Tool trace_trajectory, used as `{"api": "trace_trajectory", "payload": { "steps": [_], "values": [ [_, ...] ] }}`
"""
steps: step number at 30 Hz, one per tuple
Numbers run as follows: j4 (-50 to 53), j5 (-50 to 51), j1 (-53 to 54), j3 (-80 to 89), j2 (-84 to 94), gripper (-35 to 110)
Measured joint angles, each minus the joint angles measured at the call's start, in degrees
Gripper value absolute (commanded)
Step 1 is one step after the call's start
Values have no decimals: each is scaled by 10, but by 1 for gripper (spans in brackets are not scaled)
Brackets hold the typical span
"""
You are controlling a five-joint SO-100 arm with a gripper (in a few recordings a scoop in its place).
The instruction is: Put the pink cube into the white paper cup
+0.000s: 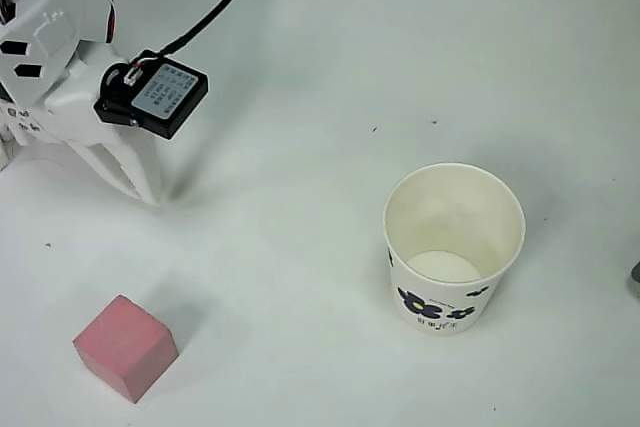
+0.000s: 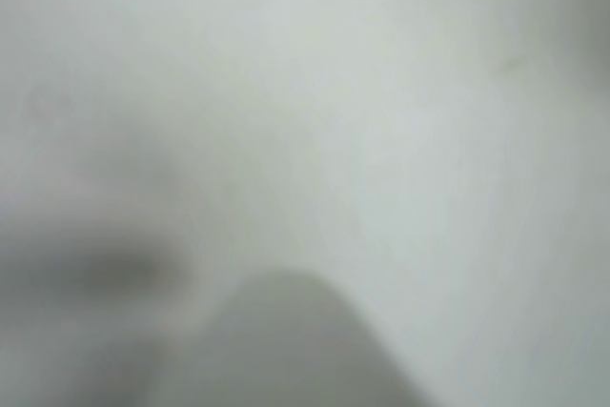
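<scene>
The pink cube (image 1: pixel 125 347) lies on the white table near the lower left of the overhead view, with nothing touching it. The white paper cup (image 1: pixel 455 247) stands upright at the right, mouth up, its cream inside empty and a navy flower print near its base. My white gripper (image 1: pixel 150 192) reaches in from the upper left with its tip low over the table, well above the cube in the picture and far left of the cup. Its fingers taper to a single point and hold nothing. The wrist view is blurred, showing only a grey finger (image 2: pixel 286 350) over the table.
A black module (image 1: pixel 155 95) with a cable sits on the arm's wrist. A small dark object (image 1: pixel 635 277) pokes in at the right edge. The white table (image 1: pixel 300 147) lies bare between the cube and the cup.
</scene>
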Motion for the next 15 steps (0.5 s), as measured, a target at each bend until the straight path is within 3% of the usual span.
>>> {"api": "trace_trajectory", "payload": {
  "steps": [5, 15],
  "values": [
    [-7, 5, -4, 13, 128, 0],
    [-6, 1, -2, 13, 143, 0]
  ]
}}
